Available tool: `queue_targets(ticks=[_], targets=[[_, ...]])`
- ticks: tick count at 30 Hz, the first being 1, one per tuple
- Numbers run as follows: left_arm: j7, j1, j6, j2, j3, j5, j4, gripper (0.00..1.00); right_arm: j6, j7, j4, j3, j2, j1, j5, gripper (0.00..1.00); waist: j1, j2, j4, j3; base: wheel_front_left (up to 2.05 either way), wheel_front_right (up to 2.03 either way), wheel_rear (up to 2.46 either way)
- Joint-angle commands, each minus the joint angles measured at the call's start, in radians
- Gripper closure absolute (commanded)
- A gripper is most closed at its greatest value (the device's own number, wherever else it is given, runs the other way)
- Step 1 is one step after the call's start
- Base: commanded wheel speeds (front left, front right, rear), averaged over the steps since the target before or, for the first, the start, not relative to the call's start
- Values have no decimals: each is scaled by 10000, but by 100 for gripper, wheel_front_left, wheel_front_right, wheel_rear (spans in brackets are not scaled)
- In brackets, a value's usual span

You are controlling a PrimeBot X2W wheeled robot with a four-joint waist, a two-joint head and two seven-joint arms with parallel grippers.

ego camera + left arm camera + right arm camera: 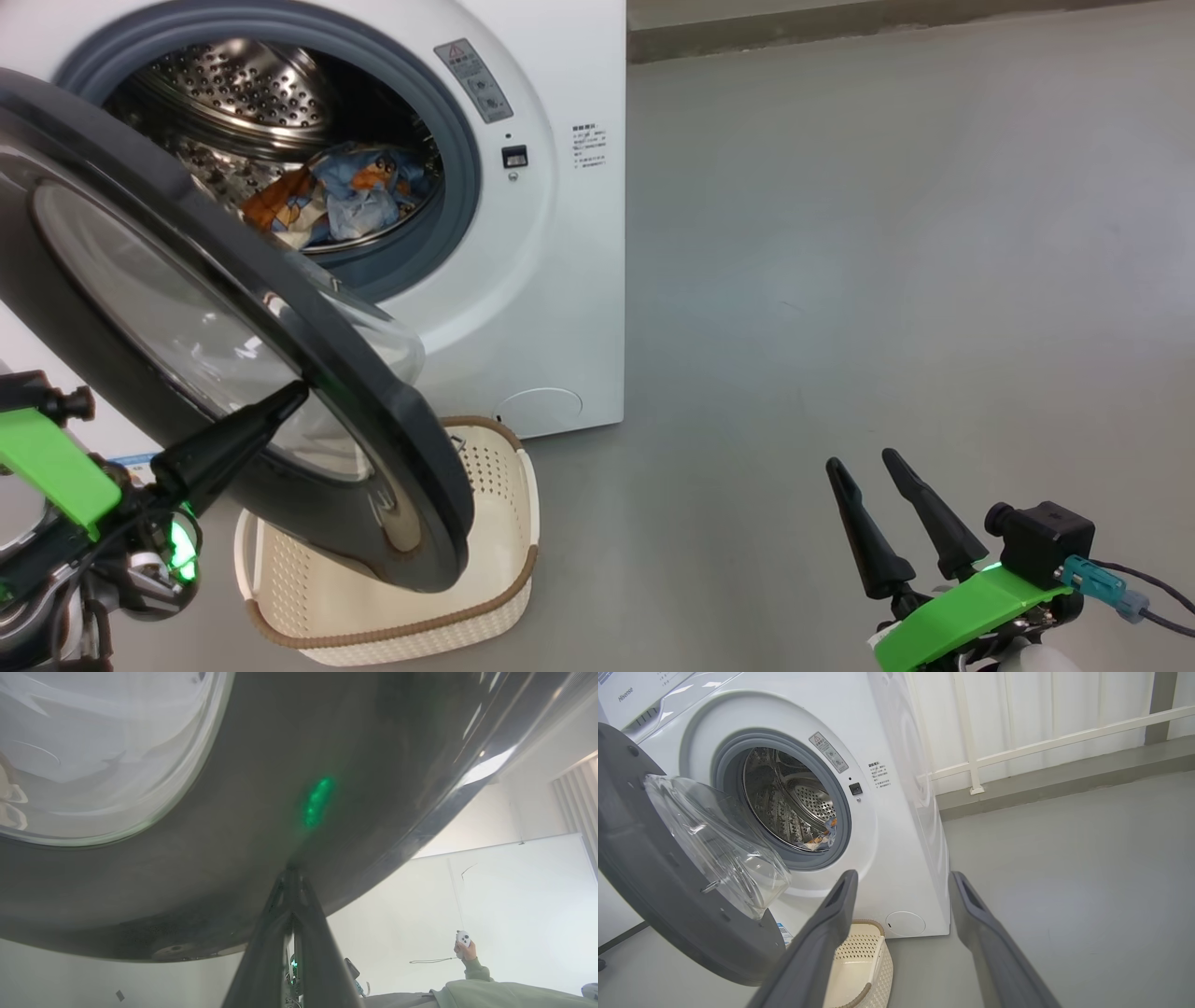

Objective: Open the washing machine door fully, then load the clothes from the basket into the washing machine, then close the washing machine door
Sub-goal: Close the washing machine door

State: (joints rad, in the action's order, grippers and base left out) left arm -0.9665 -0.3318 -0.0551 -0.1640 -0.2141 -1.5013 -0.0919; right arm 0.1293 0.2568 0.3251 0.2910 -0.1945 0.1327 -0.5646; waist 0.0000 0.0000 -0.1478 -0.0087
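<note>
in front of the washer (551,233), at its left, the left gripper (294,392) had its two fingers clenched into a single point, grasping nothing. the tips were pressed against the outer face of the door (392,439), on the black band just beside the glass (149,280). that looked like the stance for a push rather than a pull, a blunt tip being all that is needed to swing the door home.

the door hung half open, out from the washer's mouth and over the basket (485,485), which sat on the floor (887,233) against the washer's foot. what could be seen of the basket was bare, though the door hid part of it.

the clothes (355,191), blue with orange-brown patches, lay inside the washer at the bottom of the drum (233,84), so loading appeared done and closing appeared to be the step in hand. one fold lay near the front lip of the drum, and whether it sat clear of the seal could not be told.

well to the washer's right, low over the floor, the right gripper (864,459) had its fingers spread and held nothing. it seemed parked there to stay out of the door's arc.
</note>
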Motion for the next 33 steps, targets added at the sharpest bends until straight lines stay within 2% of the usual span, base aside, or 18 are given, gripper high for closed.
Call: queue_targets(ticks=[1, 22, 23, 25, 26, 27, 28, 33], targets=[[21, -530, 117, -269, -309, 100, 178, 100, 14, 49, -258, 94, -67, 310, 15, 0, 0, 0, 35, 26, 0, 0, 0], [112, -572, 463, -465, -193, 504, 488, 100, 14, 49, -292, -120, 62, 278, 96, 0, 0, 0, 882, 73, 0, 0, 0], [126, -513, 490, -491, -192, 555, 568, 97, 14, 49, -300, -151, 60, 268, 96, 0, 0, 0, 928, 70, 0, 0, 0], [190, -393, 576, -533, -219, 654, 707, 71, 14, 49, -317, -217, 57, 243, 102, 0, 0, 0, 1018, 66, 0, 0, 0], [255, -339, 643, -542, -256, 697, 774, 54, 14, 49, -322, -241, 57, 234, 106, 0, 0, 0, 1054, 64, 0, 0, 0], [334, -290, 717, -534, -301, 728, 830, 8, 14, 49, -327, -265, 55, 228, 109, 0, 0, 0, 1093, 63, 0, 0, 0], [406, -245, 782, -523, -339, 757, 870, 0, 14, 49, -332, -288, 53, 225, 111, 0, 0, 0, 1132, 61, 0, 0, 0], [1056, -71, 1172, -383, -563, 1070, 1106, 0, 14, 49, -408, -390, 33, 238, 130, 0, 0, 0, 1280, 65, 0, 0, 0]])
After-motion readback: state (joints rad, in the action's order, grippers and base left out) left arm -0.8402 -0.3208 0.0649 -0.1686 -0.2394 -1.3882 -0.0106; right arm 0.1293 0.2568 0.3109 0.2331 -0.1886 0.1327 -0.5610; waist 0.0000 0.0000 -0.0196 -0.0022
